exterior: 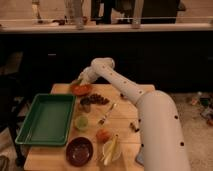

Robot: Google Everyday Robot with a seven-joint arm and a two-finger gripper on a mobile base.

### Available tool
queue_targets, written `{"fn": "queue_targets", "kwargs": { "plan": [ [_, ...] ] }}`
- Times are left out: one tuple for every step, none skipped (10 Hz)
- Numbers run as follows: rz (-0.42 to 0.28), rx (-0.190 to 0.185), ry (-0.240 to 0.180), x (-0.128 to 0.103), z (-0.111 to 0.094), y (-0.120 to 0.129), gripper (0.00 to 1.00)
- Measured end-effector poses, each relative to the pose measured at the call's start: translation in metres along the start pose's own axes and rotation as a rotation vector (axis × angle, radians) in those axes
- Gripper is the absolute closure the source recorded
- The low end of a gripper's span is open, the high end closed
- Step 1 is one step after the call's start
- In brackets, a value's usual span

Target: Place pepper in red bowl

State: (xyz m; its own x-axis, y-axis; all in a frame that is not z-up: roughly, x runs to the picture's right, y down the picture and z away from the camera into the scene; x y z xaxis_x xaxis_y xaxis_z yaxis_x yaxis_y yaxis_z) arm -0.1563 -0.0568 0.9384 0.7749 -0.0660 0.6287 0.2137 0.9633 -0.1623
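Observation:
The red bowl (82, 90) sits at the far left part of the wooden table (125, 107). My gripper (80, 82) hangs just above the bowl's far rim, at the end of the white arm reaching in from the right. A small green sliver, the pepper (78, 80), shows at the gripper's tip, held over the bowl. The inside of the bowl is partly hidden by the gripper.
A green tray (45, 119) lies at the left. Near the bowl are dark items (98, 99), a metal cup (86, 106) and a fork (107, 114). Nearer are a green cup (81, 122), an orange-red fruit (103, 135), a maroon bowl (79, 150) and a white bowl with a yellow item (110, 150).

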Motion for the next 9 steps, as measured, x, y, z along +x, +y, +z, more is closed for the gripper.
{"fn": "queue_targets", "kwargs": {
  "plan": [
    [-0.003, -0.007, -0.002, -0.002, 0.007, -0.002, 1.0],
    [-0.004, -0.014, -0.002, -0.003, 0.013, -0.003, 1.0],
    [0.0, -0.02, 0.0, -0.003, 0.018, -0.004, 1.0],
    [0.01, -0.028, 0.004, -0.001, 0.025, -0.004, 1.0],
    [0.035, -0.035, 0.004, 0.002, 0.032, -0.003, 1.0],
    [0.057, -0.04, 0.001, 0.004, 0.037, -0.002, 1.0],
    [0.092, -0.047, -0.008, 0.008, 0.045, 0.0, 1.0],
    [0.113, -0.051, -0.011, 0.012, 0.049, 0.002, 1.0],
    [0.115, -0.05, -0.011, 0.013, 0.048, 0.002, 0.99]
  ]
}}
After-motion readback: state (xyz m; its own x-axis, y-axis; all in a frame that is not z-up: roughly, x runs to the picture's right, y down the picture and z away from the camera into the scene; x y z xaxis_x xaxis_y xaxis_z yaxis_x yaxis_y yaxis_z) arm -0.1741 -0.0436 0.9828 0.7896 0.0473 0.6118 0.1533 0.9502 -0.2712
